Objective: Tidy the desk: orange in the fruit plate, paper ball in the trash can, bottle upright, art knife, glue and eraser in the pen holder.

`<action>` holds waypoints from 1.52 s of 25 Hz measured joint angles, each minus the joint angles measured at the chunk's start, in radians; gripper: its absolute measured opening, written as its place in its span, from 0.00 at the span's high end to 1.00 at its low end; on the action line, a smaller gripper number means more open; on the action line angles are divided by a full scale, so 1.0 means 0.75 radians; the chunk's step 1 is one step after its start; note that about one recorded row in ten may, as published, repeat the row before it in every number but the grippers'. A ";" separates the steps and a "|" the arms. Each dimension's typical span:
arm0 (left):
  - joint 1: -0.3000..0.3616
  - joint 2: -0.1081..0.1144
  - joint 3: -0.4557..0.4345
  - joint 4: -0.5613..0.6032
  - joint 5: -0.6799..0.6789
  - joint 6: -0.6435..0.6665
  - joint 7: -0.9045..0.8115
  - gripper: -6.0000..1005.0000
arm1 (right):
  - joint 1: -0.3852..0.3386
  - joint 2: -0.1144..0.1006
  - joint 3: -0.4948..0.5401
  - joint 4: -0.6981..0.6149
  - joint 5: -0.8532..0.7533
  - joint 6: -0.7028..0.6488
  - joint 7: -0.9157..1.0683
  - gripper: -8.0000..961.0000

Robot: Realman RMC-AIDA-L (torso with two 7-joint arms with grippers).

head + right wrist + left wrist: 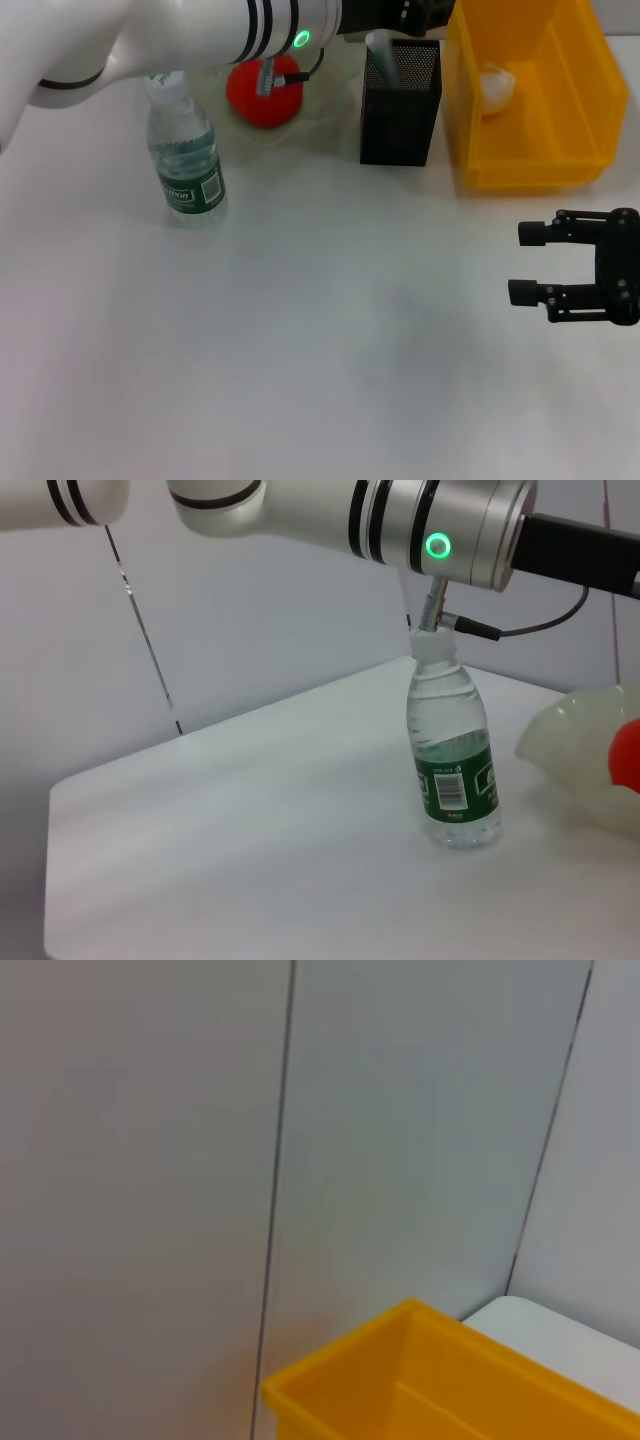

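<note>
Over the pen holder [400,100] sits the left hand, grip hidden, can't tell. Right hand [530,262] idles unclenched. Upright bottle [187,158] looks slippery; grab mid-label.

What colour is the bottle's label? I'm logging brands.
Green with white print and a barcode, on the bottle; the right wrist view shows it best.
</note>
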 joint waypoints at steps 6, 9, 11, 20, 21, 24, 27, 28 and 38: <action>0.027 0.000 -0.005 0.019 -0.012 -0.001 0.001 0.57 | 0.003 -0.001 0.000 0.002 0.000 0.001 -0.002 0.21; 0.154 0.004 -0.004 0.183 -0.081 0.087 0.131 0.46 | 0.008 -0.002 0.000 -0.004 0.000 0.000 -0.002 0.21; 0.196 0.007 -0.009 0.232 -0.116 0.136 0.185 0.37 | 0.010 -0.002 0.000 -0.007 0.000 -0.002 -0.002 0.21; 0.496 0.022 -0.339 0.390 -0.264 1.047 0.522 0.14 | 0.023 0.002 0.000 -0.061 0.012 -0.085 -0.002 0.21; 0.511 0.023 -0.357 0.386 -0.262 1.105 0.534 0.14 | 0.027 0.002 0.000 -0.062 0.013 -0.095 -0.002 0.21; 0.625 0.034 -0.429 0.380 -0.260 1.346 0.629 0.14 | 0.041 0.002 -0.001 -0.073 0.012 -0.137 -0.002 0.21; 0.703 0.039 -0.463 0.379 -0.254 1.429 0.674 0.14 | 0.043 0.002 -0.001 -0.079 0.005 -0.155 -0.002 0.21; 0.747 0.043 -0.479 0.379 -0.243 1.475 0.705 0.14 | 0.042 0.001 -0.002 -0.080 0.003 -0.160 -0.003 0.21; 0.864 0.100 -0.728 0.130 -0.021 1.789 0.941 0.14 | 0.033 -0.002 -0.002 -0.063 -0.019 -0.172 -0.073 0.21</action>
